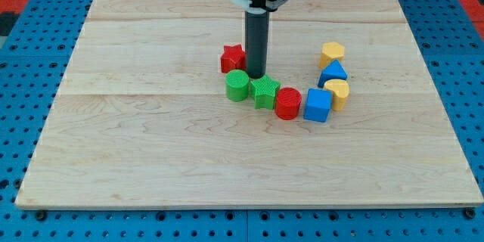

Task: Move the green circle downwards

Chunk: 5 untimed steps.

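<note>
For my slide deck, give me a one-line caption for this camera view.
My tip sits just above the green circle, between the red star and green star, on the wooden board.

Green circle [237, 85]: ribbed round block, flat on the board, touching the green star's left side

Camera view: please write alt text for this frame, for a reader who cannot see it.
My tip rests on the wooden board just above the green circle and green star, beside the red star. To their right curve a red circle, blue cube, yellow heart, blue triangle and yellow hexagon.
</note>
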{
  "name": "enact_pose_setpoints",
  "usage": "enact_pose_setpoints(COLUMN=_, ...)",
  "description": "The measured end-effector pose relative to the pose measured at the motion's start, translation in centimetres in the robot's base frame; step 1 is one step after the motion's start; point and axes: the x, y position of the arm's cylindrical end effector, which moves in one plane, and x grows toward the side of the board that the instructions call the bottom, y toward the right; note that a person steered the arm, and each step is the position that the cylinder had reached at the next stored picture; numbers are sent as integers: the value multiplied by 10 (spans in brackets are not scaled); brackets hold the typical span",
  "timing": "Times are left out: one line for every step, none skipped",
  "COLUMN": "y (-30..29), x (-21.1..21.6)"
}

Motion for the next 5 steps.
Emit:
enact_pose_setpoints(y=9, x=-19)
enact_pose_setpoints(y=10, x=-41)
enact_pose_setpoints(y=9, x=-73)
enact_pose_setpoints(y=-35, x=-70)
enact_pose_setpoints(y=-89, x=-48)
